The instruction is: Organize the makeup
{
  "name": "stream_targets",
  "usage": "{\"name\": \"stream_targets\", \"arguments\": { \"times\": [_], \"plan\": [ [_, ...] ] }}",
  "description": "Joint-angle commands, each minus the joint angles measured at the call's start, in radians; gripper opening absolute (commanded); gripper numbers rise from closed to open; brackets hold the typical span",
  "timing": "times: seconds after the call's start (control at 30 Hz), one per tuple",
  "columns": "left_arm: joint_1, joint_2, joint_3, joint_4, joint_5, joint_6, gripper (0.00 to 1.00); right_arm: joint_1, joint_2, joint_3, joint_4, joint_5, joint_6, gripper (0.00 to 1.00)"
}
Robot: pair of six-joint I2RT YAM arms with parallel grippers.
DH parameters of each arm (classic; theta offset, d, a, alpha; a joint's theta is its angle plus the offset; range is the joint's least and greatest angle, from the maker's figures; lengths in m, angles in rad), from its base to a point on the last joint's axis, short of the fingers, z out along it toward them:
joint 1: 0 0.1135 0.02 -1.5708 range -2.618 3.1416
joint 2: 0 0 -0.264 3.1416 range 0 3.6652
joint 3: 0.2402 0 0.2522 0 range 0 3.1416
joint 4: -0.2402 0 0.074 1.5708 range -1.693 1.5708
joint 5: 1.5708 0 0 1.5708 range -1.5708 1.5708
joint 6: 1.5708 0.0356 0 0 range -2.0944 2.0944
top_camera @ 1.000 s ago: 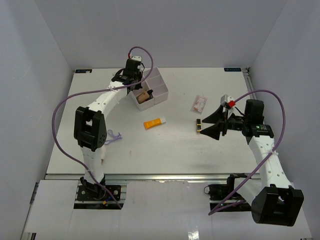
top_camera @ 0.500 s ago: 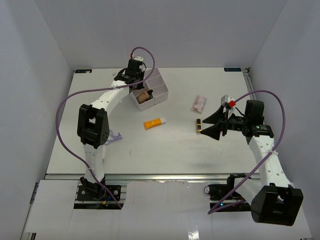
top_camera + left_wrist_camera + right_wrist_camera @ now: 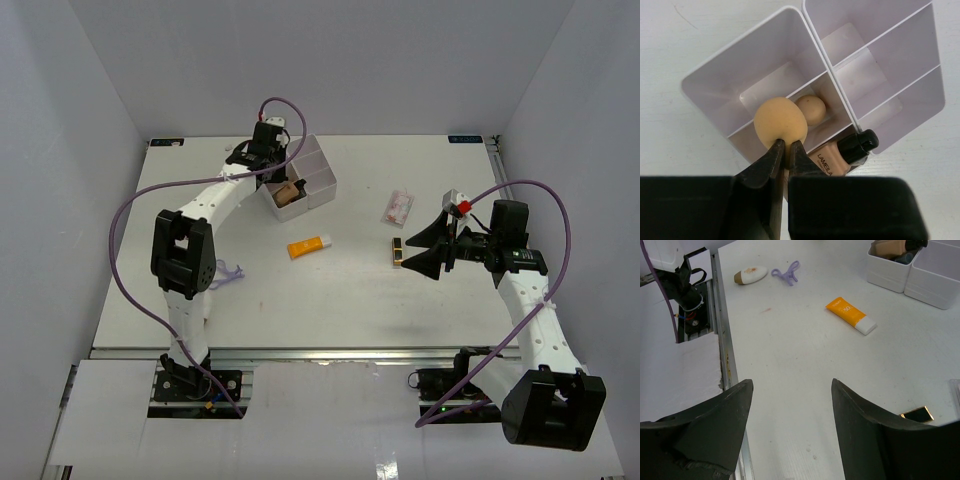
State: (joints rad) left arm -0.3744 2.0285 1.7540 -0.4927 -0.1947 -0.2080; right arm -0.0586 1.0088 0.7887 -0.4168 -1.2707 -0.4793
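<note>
My left gripper (image 3: 786,143) is shut on a beige egg-shaped sponge (image 3: 780,125), holding it above the middle of the white box's left part. A second sponge (image 3: 810,109) lies in that box, beside a skin-tone bottle with a dark cap (image 3: 842,155). In the top view the left gripper (image 3: 266,143) hangs over the box's (image 3: 318,170) far-left end. My right gripper (image 3: 425,245) stands open and empty, well above the table beside the black-gold lipstick (image 3: 398,252). On the table lie the orange tube (image 3: 309,245), the pinkish packet (image 3: 398,207) and the purple loop (image 3: 231,270).
In the right wrist view a small peach bottle (image 3: 751,274) lies next to the purple loop (image 3: 786,272), close to the table's metal edge rail (image 3: 722,340). The orange tube (image 3: 850,315) and the lipstick (image 3: 916,414) lie ahead of the open right gripper (image 3: 791,382).
The left arm has shifted slightly over the box, still holding the sponge. The right arm has not moved.
</note>
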Motion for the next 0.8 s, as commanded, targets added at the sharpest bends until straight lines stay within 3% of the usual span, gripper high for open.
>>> {"name": "stream_targets", "arguments": {
  "times": [0.0,0.4,0.77],
  "plan": [
    [0.006,-0.072,-0.022,-0.015,0.034,-0.019,0.09,-0.006,0.002,-0.006,0.019,-0.017,-0.001,0.71],
    [0.006,-0.077,-0.010,-0.014,0.035,-0.016,0.11,-0.007,-0.001,-0.007,0.020,-0.018,-0.001,0.71],
    [0.014,0.025,0.135,-0.075,-0.054,0.014,0.55,-0.016,-0.004,-0.008,0.019,-0.023,0.001,0.71]
  ]
}}
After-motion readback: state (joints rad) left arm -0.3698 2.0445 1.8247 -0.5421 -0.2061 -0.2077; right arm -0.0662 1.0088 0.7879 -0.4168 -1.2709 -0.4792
